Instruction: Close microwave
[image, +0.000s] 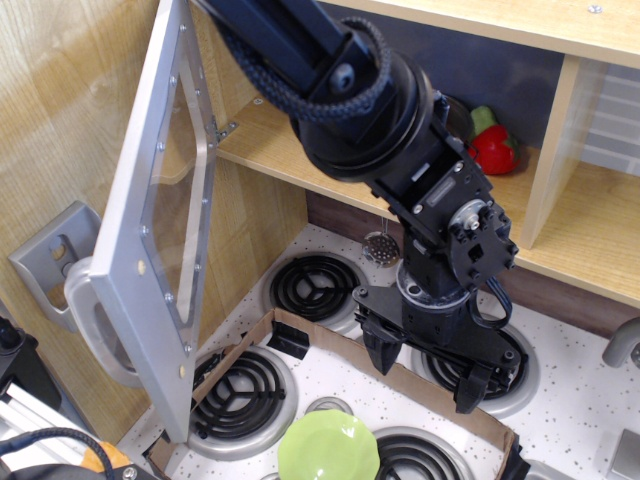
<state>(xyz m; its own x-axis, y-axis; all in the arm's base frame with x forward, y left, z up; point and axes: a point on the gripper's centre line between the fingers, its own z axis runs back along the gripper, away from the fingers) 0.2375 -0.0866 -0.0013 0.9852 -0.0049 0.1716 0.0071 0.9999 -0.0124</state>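
The end effector (428, 372) hangs low over the toy stove, its two dark fingers pointing down with a clear gap between them and nothing held there. It sits above the far right burner (470, 362), just beyond a strip of brown cardboard (400, 372) that runs across the speckled desk (570, 400). Behind it the thick black arm (370, 100) climbs away to the upper left, crossing in front of the wooden compartment (270, 140). A red toy pepper (492, 148) rests on the shelf to the right, and a green plate (328, 446) lies near the front edge between the near burners. The microwave (165, 215) has its silver-grey door swung wide open at the left of the scene, its clear window facing inward and its grey loop handle (95, 320) at the outer edge, close to a grey bracket (55, 255) on the wooden side wall. The end effector is well apart from that door and touches no part of it. To my eye the closing has not begun; this looks like the approach. The next move would call for the arm to rise and travel left, get behind the outer face or the handle side of the door, and push it round on its hinge toward the compartment, keeping clear of the cardboard and the plate on the way.
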